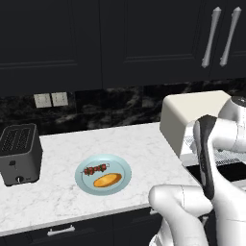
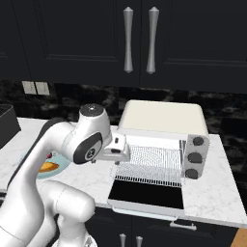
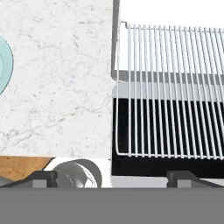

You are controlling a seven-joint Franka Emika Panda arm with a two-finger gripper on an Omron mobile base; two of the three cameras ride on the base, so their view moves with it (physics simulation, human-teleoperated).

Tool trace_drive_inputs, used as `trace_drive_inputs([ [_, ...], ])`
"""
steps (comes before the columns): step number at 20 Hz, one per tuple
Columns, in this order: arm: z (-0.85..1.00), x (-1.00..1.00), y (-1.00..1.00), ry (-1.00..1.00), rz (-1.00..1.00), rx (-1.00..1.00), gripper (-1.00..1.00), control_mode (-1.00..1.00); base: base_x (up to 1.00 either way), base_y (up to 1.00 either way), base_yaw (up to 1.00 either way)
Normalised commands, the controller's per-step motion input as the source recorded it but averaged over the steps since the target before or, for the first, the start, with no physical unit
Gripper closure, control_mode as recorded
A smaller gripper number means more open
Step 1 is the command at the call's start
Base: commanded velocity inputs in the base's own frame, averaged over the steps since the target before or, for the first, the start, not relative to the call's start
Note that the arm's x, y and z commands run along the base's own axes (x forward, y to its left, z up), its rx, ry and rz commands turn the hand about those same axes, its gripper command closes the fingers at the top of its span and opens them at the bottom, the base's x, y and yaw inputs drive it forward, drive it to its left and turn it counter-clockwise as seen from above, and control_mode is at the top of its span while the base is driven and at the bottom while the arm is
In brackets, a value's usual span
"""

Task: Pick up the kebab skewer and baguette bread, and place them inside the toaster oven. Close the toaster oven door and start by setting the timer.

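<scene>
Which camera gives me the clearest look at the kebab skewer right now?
The left base view: the kebab skewer lies in full sight on the light blue plate, just behind the baguette bread. In the right base view the arm covers most of the plate; the hand view catches just the plate's edge.

A pale blue plate (image 1: 123,169) carries the dark red-brown kebab skewer (image 1: 95,168) and the golden orange baguette bread (image 1: 107,180). The counter (image 1: 67,149) is white marble, grey-veined. The toaster oven (image 2: 164,118) is cream; the slot toaster (image 1: 19,153) dark grey.
</scene>
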Motion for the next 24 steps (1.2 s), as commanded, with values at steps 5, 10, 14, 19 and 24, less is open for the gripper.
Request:
trace_drive_inputs([
  [5,0.02,0.00,0.95,0.00,0.00,-0.06,-1.00,-1.00,0.00,0.00,0.00],
  [10,0.00,0.00,0.65,0.03,0.00,-0.02,-1.00,-1.00,0.00,0.00,0.00],
  [14,0.00,0.06,0.29,0.04,0.01,0.00,-1.00,-1.00,0.00,0.00,0.00],
  [19,-0.13,0.01,0.69,0.03,0.33,-0.01,-1.00,-1.00,0.00,0.00,0.00],
  [24,-0.42,0.04,0.54,0.11,0.65,0.00,-1.00,-1.00,0.00,0.00,0.00],
])
